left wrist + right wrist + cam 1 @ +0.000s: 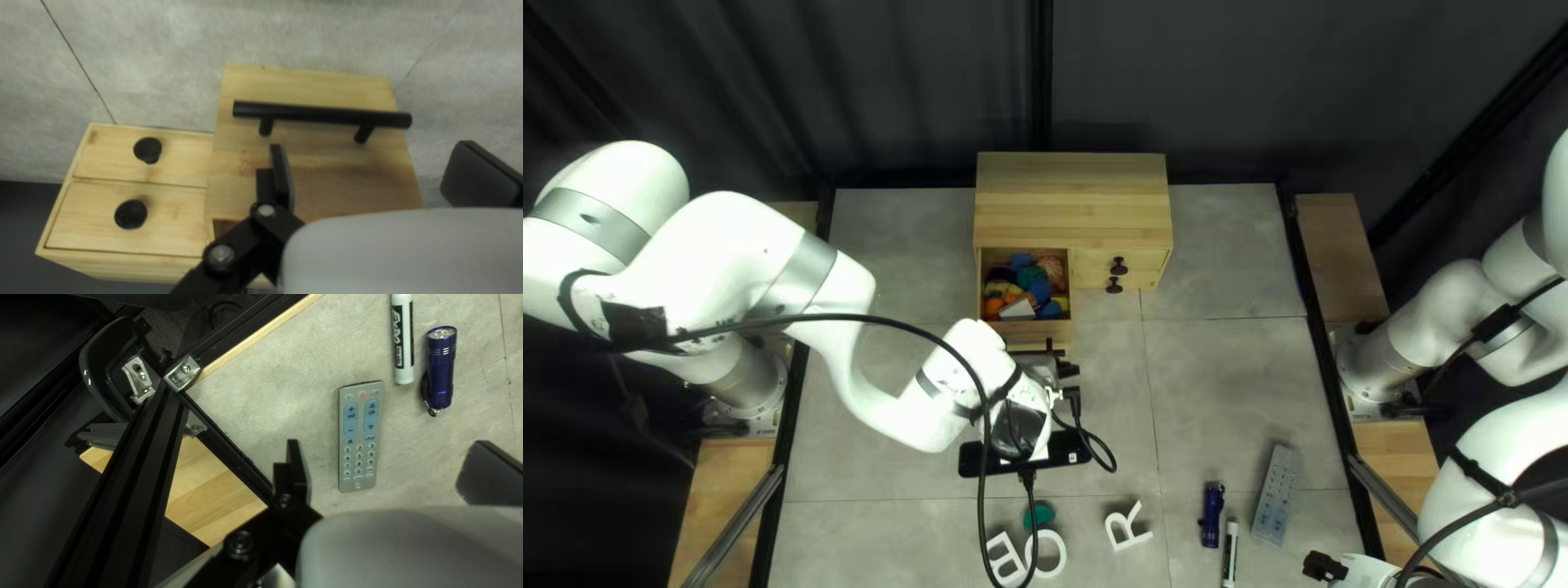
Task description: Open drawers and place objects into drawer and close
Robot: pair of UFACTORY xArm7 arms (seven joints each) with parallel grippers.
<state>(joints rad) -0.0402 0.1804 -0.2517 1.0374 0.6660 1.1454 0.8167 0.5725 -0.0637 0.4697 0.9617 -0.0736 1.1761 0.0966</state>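
From where I stand, the remote (360,441) looks like the next thing wanted, and the right claw (389,463) is the nearer one. It lies ahead of that claw, within the span of the widely parted fingers but closer to one than the other. Its long axis runs across the line the fingers would close along, so a small sidestep to centre it should set up a pinch over its narrow width. How far below the fingertips it lies is hard to judge from here. The marker (403,343) and flashlight (440,367) are farther ahead.

The left claw (376,169), also spread wide and holding nothing, has the open drawer (993,331) by it, the bar handle (321,113) ahead, lengthwise along its closing line.
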